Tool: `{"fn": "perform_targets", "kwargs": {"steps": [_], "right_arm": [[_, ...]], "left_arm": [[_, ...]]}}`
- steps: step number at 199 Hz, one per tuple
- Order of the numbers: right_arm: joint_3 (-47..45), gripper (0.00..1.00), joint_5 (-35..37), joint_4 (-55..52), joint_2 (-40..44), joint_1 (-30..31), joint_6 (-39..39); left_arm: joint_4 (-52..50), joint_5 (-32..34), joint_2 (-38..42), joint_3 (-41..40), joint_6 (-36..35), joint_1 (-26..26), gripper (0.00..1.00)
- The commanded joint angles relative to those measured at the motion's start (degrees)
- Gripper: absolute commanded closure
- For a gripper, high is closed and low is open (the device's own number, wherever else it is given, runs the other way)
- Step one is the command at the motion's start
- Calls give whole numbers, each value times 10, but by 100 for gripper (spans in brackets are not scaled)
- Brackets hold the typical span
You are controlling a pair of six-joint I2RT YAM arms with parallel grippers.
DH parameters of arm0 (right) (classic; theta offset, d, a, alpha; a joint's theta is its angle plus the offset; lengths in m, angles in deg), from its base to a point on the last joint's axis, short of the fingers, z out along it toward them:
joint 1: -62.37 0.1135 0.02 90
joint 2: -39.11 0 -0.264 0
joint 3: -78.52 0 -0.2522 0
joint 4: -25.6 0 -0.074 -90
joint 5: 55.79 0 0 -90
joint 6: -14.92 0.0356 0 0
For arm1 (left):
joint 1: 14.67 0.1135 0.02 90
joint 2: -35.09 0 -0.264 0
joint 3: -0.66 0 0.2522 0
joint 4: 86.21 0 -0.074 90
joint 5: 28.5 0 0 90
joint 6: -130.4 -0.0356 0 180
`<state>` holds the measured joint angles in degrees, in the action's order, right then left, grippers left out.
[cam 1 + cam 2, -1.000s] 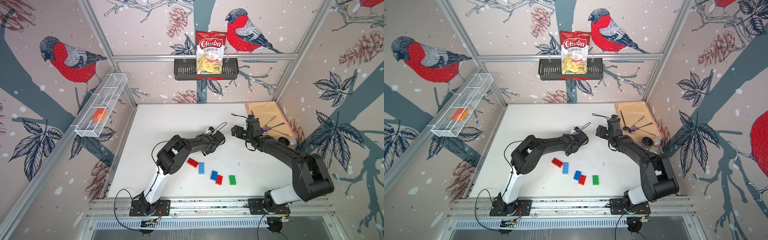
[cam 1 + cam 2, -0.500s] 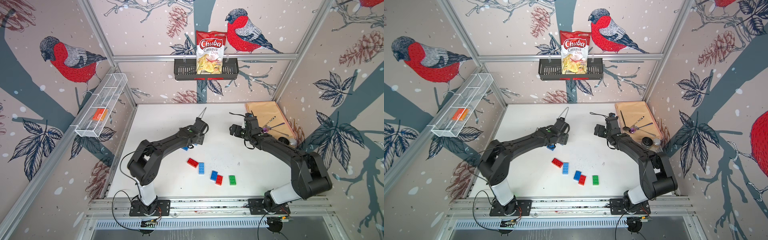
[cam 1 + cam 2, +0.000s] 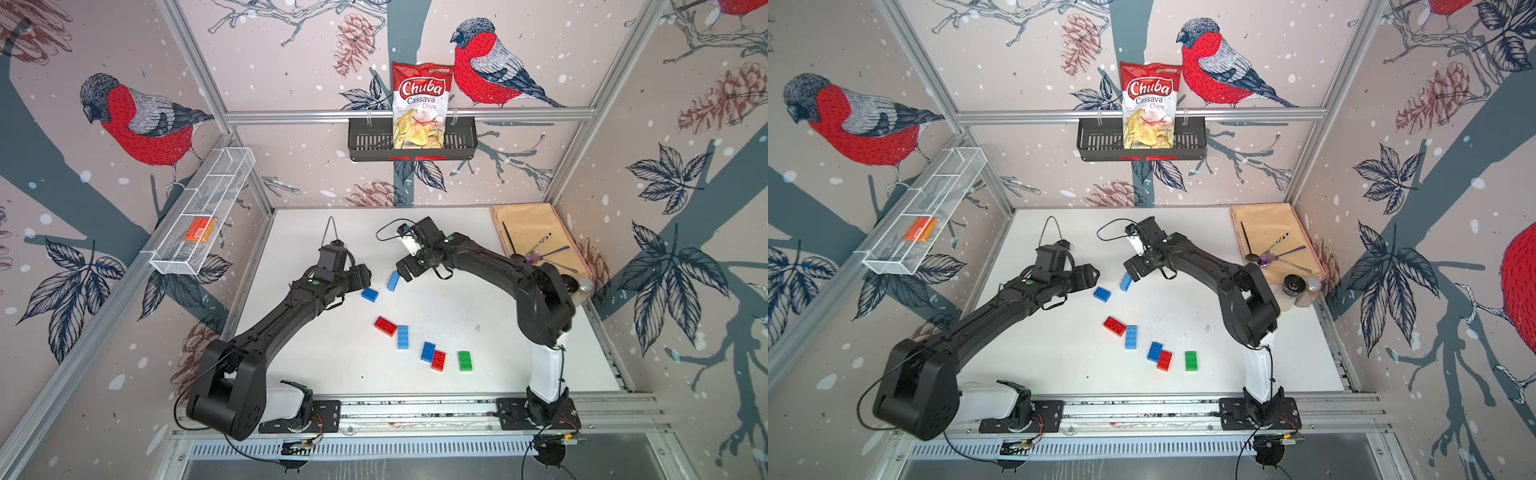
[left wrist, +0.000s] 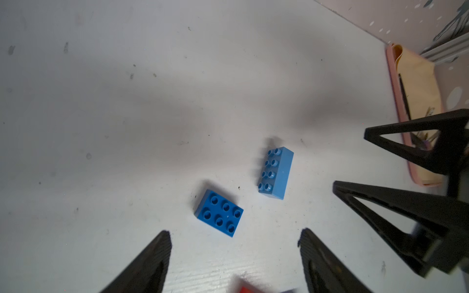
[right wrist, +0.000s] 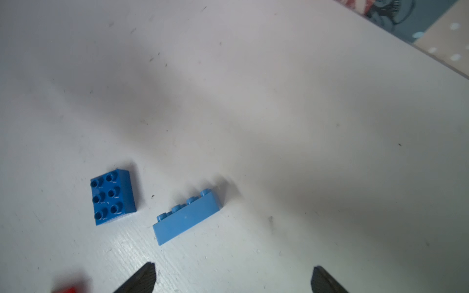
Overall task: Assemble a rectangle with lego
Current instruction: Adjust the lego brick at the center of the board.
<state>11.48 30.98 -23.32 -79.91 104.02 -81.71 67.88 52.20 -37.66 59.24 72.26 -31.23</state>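
Observation:
Seven lego bricks lie on the white table. A dark blue brick and a light blue brick sit apart between my two grippers. Nearer the front lie a red brick touching a light blue one, a blue brick touching a red one, and a green brick. My left gripper hangs open and empty just left of the dark blue brick. My right gripper is open and empty beside the light blue brick.
A pink tray with a cloth and spoons lies at the back right, with two jars in front of it. A wire basket on the left wall holds a flat orange piece. A black basket with a chips bag hangs on the back wall.
The left gripper opened and drew back to the left, away from the right gripper. The dark blue and light blue bricks now lie on the table. The right jaws widened slightly.

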Motion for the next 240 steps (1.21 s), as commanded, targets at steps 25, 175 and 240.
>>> {"fn": "perform_targets", "kwargs": {"steps": [25,175,240], "right_arm": [[168,1,5,-198,-109,11,-170],[241,1,3,-183,-206,44,-183],[276,17,-12,-181,-229,45,-168]], "left_arm": [[35,-35,102,-68,12,64,22],[36,-51,99,-75,1,65,22],[30,-44,95,-73,-4,65,22]]}}
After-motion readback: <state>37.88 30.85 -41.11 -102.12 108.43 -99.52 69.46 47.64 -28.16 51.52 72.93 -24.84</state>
